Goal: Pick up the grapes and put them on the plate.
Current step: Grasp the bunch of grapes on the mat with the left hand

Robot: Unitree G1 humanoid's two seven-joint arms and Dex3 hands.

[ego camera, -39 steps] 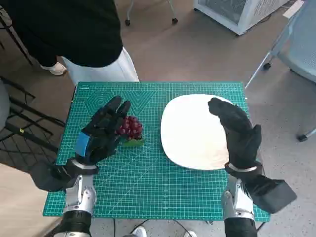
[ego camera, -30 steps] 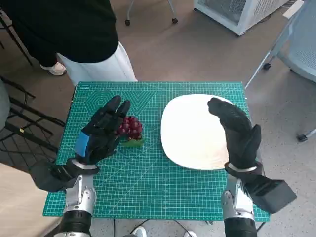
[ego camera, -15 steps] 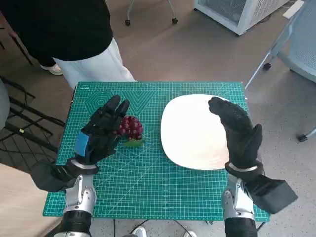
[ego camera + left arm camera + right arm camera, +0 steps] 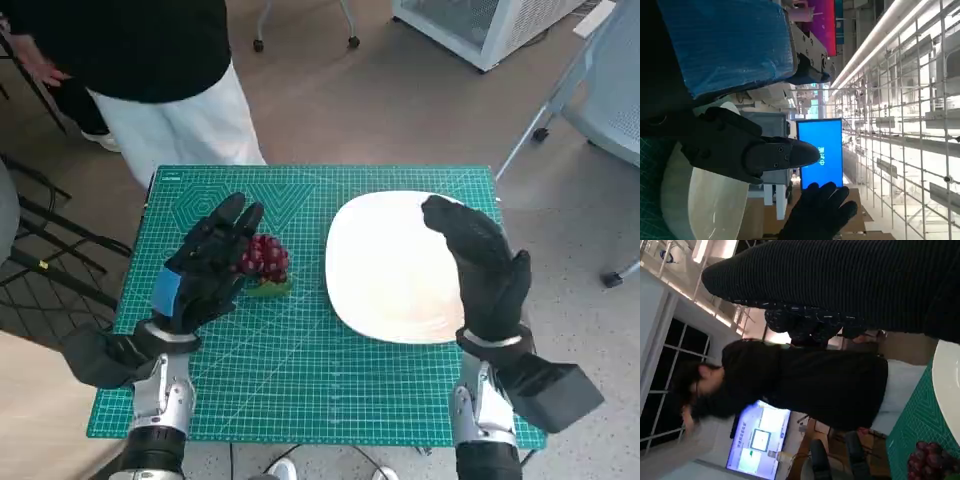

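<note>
Green mat (image 4: 300,370) | our left hand (image 4: 205,265) half-hides grapes (image 4: 265,258), not gripping them | right hand (image 4: 485,270) spread above plate (image 4: 385,270) | person (image 4: 140,50) beyond

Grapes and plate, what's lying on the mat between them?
Nothing: in the head view only a bare strip of green cutting mat separates the grapes from the white plate.

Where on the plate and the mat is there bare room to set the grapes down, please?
The white plate is bare over its left and middle; the right hand hovers over its right side. The green cutting mat is bare along its near strip, in front of both hands. It is crowded at the mat's left, where the left hand hovers above, clear of the grapes.
</note>
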